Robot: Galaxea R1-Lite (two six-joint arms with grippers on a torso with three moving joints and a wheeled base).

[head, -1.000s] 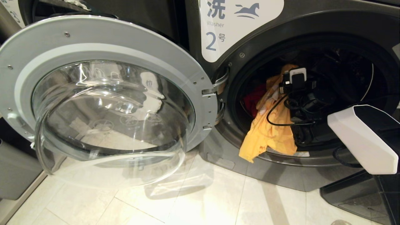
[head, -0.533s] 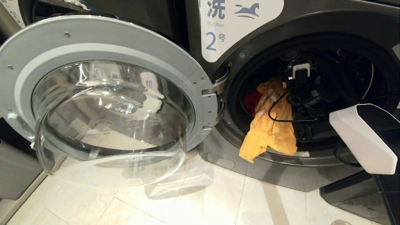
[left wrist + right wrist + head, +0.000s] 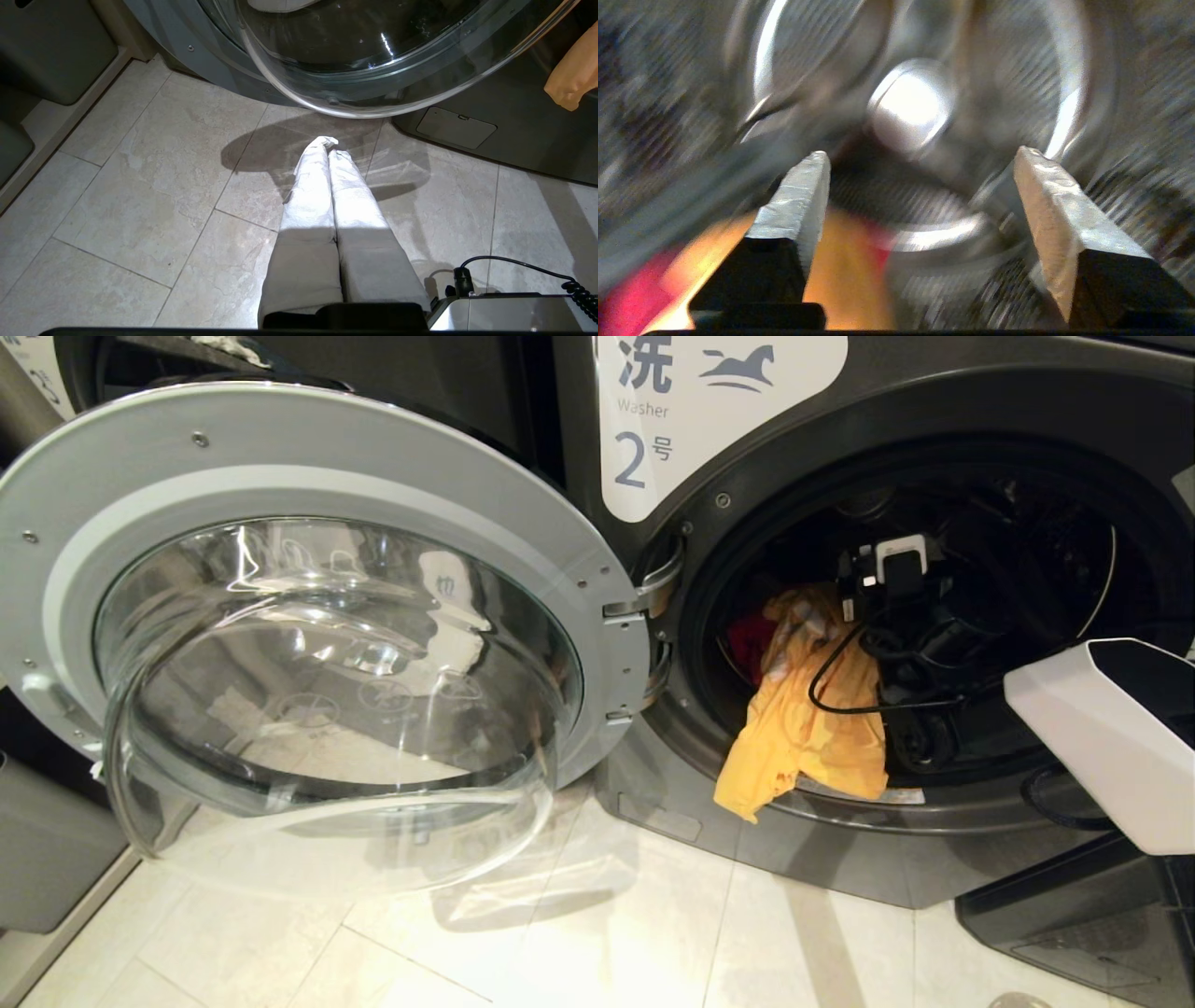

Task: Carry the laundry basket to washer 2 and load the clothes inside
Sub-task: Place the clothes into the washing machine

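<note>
Washer 2 (image 3: 653,439), dark grey with a white label and a numeral 2, stands with its door swung wide. A yellow-orange cloth (image 3: 803,728) hangs over the drum's front lip, and a red cloth (image 3: 747,644) lies behind it. My right arm reaches into the drum. In the right wrist view my right gripper (image 3: 922,154) is open and empty above the yellow cloth (image 3: 840,270) and the red cloth (image 3: 626,308). My left gripper (image 3: 327,142) hangs shut and empty over the floor tiles below the door. The laundry basket is out of view.
The open door (image 3: 308,616) with its bulging glass bowl fills the space left of the drum. A grey unit (image 3: 47,859) stands at the far left. My right forearm's white shell (image 3: 1102,737) crosses the drum's mouth, above a dark boxy shape (image 3: 1074,933).
My right gripper has opened and let go of the yellow cloth. The cloth's top has dropped from beside the wrist down into the drum; its lower end still hangs over the lip.
</note>
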